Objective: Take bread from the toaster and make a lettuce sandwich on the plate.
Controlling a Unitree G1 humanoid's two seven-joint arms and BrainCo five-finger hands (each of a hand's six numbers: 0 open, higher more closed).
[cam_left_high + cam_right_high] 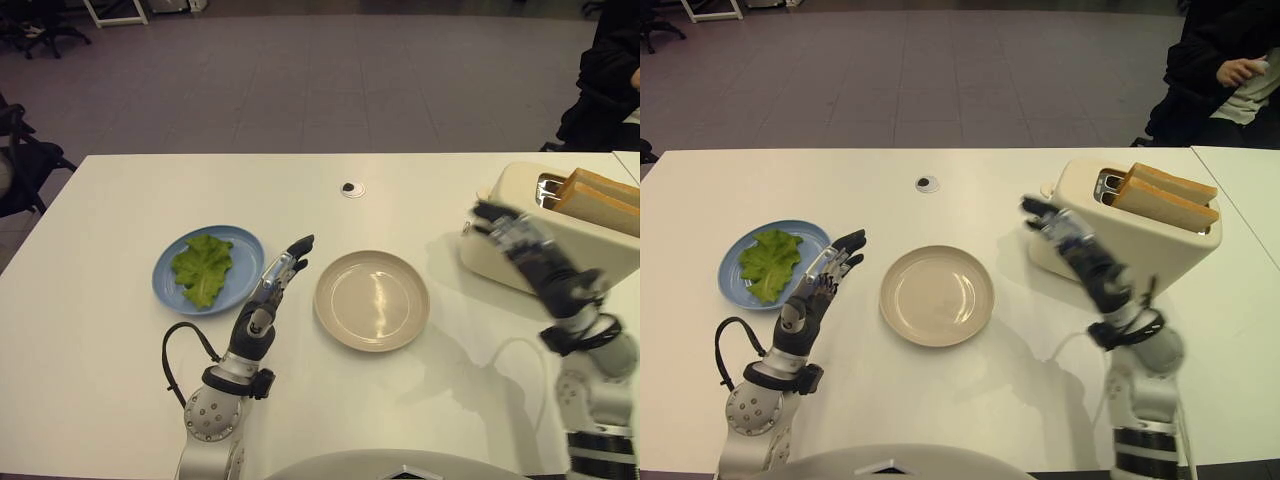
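A: status on the hands?
B: left hand [268,300] has its fingers straight and spread, holding nothing. we see it over the table [970,190] in the gap between the blue plate [245,255] and the beige plate [372,300], fingertips pointing away from us
A: and the right?
B: right hand [1075,250] is in front of the near side of the toaster [1170,250], fingers stretched out, holding nothing. it's blurred, so we can't tell if it touches the toaster wall
A: where's the bread?
B: bread [1165,198] is two slices side by side in the toaster slots, sticking well out of the top and tilted. right hand sits lower than the slices, not on them
A: plates?
B: beige plate is mid-table, between the left hand and the toaster. blue plate is just left of the left hand, with the lettuce [203,268] lying flat in it
A: anything else on the table?
B: we see one small round thing [926,183], dark centre and white rim, further back, well apart from both plates
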